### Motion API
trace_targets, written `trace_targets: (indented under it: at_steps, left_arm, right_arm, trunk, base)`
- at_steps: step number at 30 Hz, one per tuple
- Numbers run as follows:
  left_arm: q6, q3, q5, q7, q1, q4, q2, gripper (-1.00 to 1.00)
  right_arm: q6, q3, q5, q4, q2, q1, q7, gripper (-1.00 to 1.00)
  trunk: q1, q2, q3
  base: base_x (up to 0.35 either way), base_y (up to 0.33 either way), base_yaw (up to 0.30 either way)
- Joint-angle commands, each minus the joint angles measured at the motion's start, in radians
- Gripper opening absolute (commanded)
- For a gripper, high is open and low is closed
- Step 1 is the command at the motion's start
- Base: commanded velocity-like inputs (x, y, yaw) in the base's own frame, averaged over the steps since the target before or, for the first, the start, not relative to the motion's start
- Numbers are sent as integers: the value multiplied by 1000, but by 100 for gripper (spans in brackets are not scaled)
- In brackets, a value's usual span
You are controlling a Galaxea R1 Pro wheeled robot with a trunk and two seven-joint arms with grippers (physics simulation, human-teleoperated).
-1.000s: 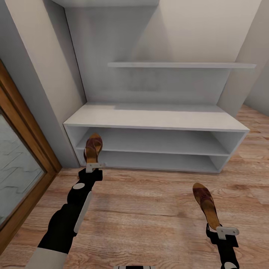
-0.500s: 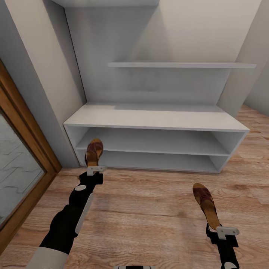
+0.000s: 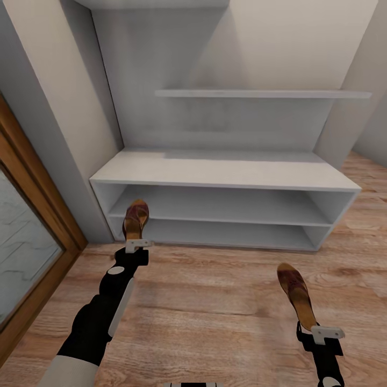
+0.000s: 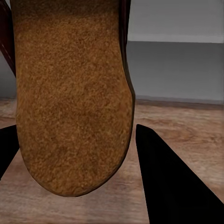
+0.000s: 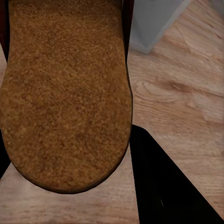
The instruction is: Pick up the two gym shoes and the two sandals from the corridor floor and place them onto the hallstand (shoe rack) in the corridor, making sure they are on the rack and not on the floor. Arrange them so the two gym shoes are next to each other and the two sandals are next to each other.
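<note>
Both claws loaded: my left gripper (image 3: 138, 244) pinches one sandal (image 3: 135, 217) by the heel, toe aimed at the left end of the hallstand (image 3: 226, 171); my right gripper (image 3: 321, 334) pinches the other sandal (image 3: 297, 295) the same way, well back over the corridor floor (image 3: 215, 301). In the left wrist view the tan footbed (image 4: 70, 93) sits between the dark fingers (image 4: 168, 177); the right wrist view shows the same arrangement (image 5: 65, 93). I judge these light and flat, with a fairly stiff sole and a grainy footbed that should not slip much (the heel hold leaves the toe cantilevered, so it may droop or swing). Rack is smooth white, flat top and two open tiers, bare as far as I see. Narrow room: wall and wood-framed door (image 3: 32, 226) close on my left.
</note>
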Motion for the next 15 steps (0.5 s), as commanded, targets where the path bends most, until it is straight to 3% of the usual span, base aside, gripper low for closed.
trace_targets:
  at_steps: [1,15]
  left_arm:
    - [0,0,-2,-2,0,1,0,-100]
    - [-2,0,-2,-1,0,42,0,-100]
  right_arm:
    - [-2,0,-3,0,0,0,1,-100]
    - [-2,0,-3,0,0,0,1,-100]
  trunk:
    - [0,0,0]
    - [0,0,0]
  base:
    - [141,0,0]
    - [109,0,0]
